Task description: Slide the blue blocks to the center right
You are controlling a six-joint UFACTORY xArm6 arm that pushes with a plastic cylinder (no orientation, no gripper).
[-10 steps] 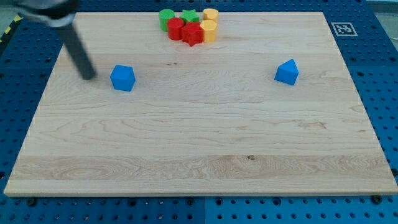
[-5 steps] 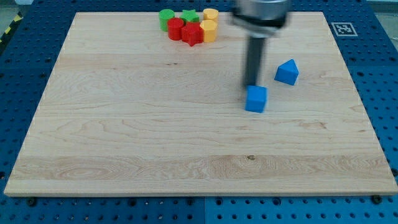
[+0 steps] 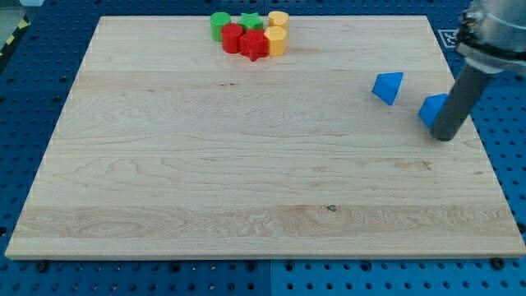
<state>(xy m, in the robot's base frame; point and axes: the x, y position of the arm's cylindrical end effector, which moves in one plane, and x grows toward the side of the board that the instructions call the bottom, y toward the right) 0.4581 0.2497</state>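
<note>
Two blue blocks lie at the view's right. A blue wedge-like block (image 3: 388,86) sits on the wooden board (image 3: 246,181). A second blue block (image 3: 432,109) lies further right, partly hidden behind my rod. My tip (image 3: 443,136) rests on the board just below and right of that second block, touching or nearly touching it.
A cluster of blocks sits at the view's top centre: green cylinder (image 3: 219,24), green block (image 3: 250,20), red cylinder (image 3: 233,38), red block (image 3: 255,46), and two yellow blocks (image 3: 277,34). A printed marker (image 3: 452,37) lies off the board's top right corner.
The blue cube moved from left of centre to the right edge area, the rod travelling with it. The other blue block shifted slightly up and turned.
</note>
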